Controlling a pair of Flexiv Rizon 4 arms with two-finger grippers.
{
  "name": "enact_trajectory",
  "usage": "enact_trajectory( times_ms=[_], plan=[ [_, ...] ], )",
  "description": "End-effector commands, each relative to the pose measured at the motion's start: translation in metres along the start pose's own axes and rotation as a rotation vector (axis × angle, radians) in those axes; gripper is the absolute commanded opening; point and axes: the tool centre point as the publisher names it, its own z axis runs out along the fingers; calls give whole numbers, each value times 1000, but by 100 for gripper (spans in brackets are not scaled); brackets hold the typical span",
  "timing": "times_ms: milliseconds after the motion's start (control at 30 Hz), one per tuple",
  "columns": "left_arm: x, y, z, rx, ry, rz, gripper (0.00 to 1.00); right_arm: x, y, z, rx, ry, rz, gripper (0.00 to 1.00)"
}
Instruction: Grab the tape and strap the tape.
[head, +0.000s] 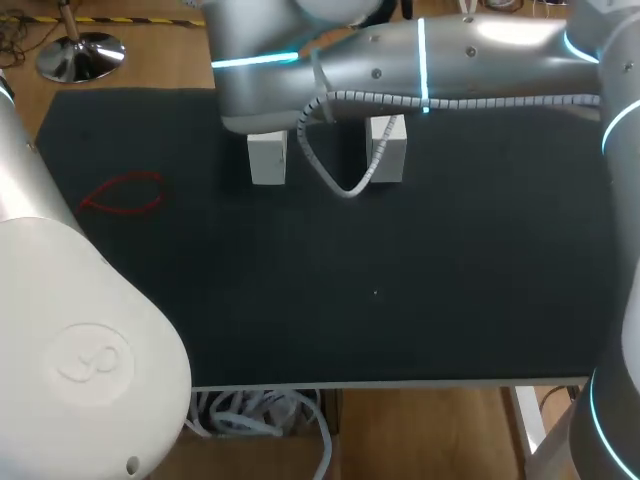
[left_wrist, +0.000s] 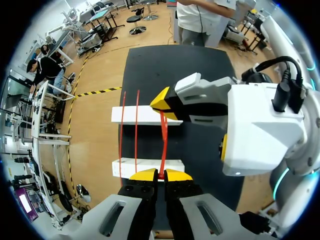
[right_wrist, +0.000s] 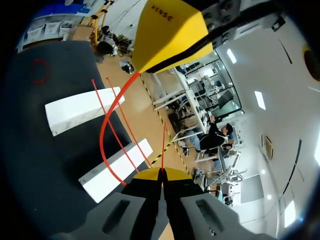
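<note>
Seen from above, the left arm (head: 70, 320) fills the near left corner over a black mat (head: 400, 280). A small red loop (head: 125, 194) lies flat on the mat's left part, well apart from everything else. Toward the far middle stand two white blocks, the left block (head: 267, 158) and the right block (head: 388, 150), side by side with a gap between them. The right arm (head: 450, 60) reaches in from the right across the far edge and hides both pincers in this view. The wrist views show thin strands of red tape (left_wrist: 163, 142) crossing over both blocks. The left gripper (left_wrist: 161, 175) is clenched on the tape well above one block, its yellow tips pressed together with the strand pinched between them. From there the tape runs to the right gripper (right_wrist: 161, 176), which is likewise clenched on the tape over the other block. The two pincers are close together, joined by that red strand.
</note>
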Motion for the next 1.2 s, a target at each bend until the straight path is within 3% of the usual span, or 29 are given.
enact_trajectory(
  times_ms=[33, 267, 467, 1200],
  plan=[
    [0, 0, -1, -3, 1, -2, 0, -2, -2, -1, -6, 6, -2, 0],
    [0, 0, -1, -3, 1, -2, 0, -4, 4, 0, -5, -1, 6, 0],
    [0, 0, -1, -3, 1, -2, 0, -13, 14, 2, 9, -55, 19, 0],
    [0, 0, -1, -3, 1, -2, 0, -1, 41, -2, -3, -48, -18, 0]
  ],
)
